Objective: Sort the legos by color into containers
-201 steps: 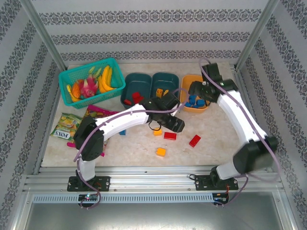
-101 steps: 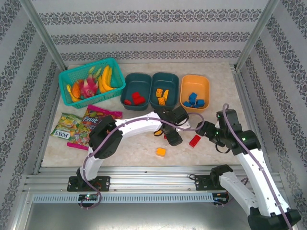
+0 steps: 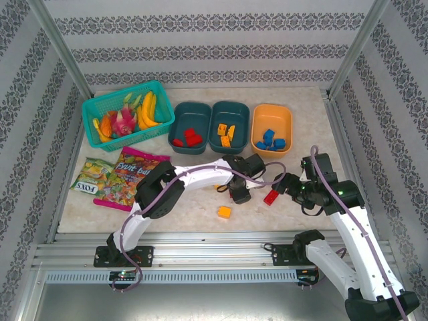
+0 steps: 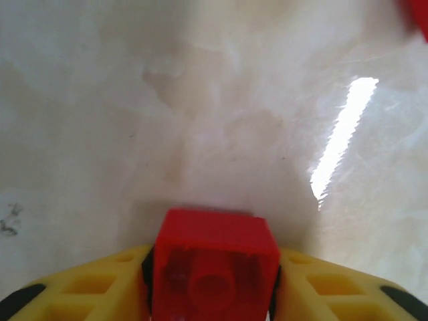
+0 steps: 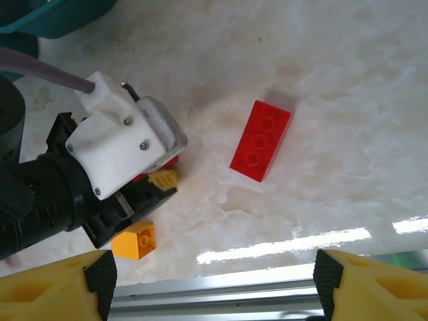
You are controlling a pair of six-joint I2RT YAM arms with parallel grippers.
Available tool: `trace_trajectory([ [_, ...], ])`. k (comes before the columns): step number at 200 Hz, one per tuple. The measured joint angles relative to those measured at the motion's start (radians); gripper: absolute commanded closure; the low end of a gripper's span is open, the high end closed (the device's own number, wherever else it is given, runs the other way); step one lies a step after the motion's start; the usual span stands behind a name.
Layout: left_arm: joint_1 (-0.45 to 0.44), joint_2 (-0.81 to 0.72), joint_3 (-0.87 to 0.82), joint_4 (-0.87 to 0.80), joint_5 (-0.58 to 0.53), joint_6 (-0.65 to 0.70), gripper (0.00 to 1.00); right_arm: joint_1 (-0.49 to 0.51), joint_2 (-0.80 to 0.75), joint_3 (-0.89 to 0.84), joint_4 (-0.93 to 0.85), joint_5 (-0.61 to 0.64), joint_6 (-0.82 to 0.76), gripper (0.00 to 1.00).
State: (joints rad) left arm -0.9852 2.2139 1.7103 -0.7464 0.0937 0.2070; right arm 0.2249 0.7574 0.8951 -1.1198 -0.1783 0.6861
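The table [image 3: 309, 137] has a pale top like marble, cream with faint grey veins. Under the left gripper [image 4: 214, 294] the top is glossy, and a bright streak of light [image 4: 341, 137] lies ahead of this gripper, to its right. Close before the right gripper [image 5: 214, 271] a white reflection [image 5: 281, 246] runs along the metal rail [image 5: 200, 292] at the table edge. Far beyond both grippers, the walls [image 3: 200, 40] carry white paper with grey ornamental bands. Two slanted aluminium posts [image 3: 63, 50] stand at the back corners.
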Motion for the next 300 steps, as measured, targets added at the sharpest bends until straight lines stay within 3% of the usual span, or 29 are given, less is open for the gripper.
trace_trajectory([
  [20,-0.002,0.001,0.010,-0.005,-0.002,-0.006,0.77,0.000,0.000,0.003,-0.003,-0.005,-0.005,0.21],
  [101,0.035,-0.032,0.014,-0.002,-0.060,-0.111,0.77,0.000,0.004,0.034,0.011,-0.029,-0.011,0.21],
  [149,0.217,-0.165,0.056,0.002,-0.076,-0.217,0.76,0.000,0.069,0.083,0.233,-0.212,0.028,0.20],
  [184,0.372,-0.188,0.110,0.016,-0.065,-0.298,0.75,0.000,0.237,0.117,0.486,-0.368,0.136,0.19],
  [220,0.496,-0.078,0.256,0.032,-0.055,-0.395,0.76,0.018,0.451,0.260,0.634,-0.428,0.179,0.19],
  [261,0.580,0.112,0.407,0.048,-0.055,-0.467,0.75,0.069,0.570,0.354,0.726,-0.436,0.209,0.19],
  [300,0.612,0.253,0.526,0.043,-0.042,-0.506,0.60,0.107,0.620,0.366,0.753,-0.431,0.225,0.20],
])
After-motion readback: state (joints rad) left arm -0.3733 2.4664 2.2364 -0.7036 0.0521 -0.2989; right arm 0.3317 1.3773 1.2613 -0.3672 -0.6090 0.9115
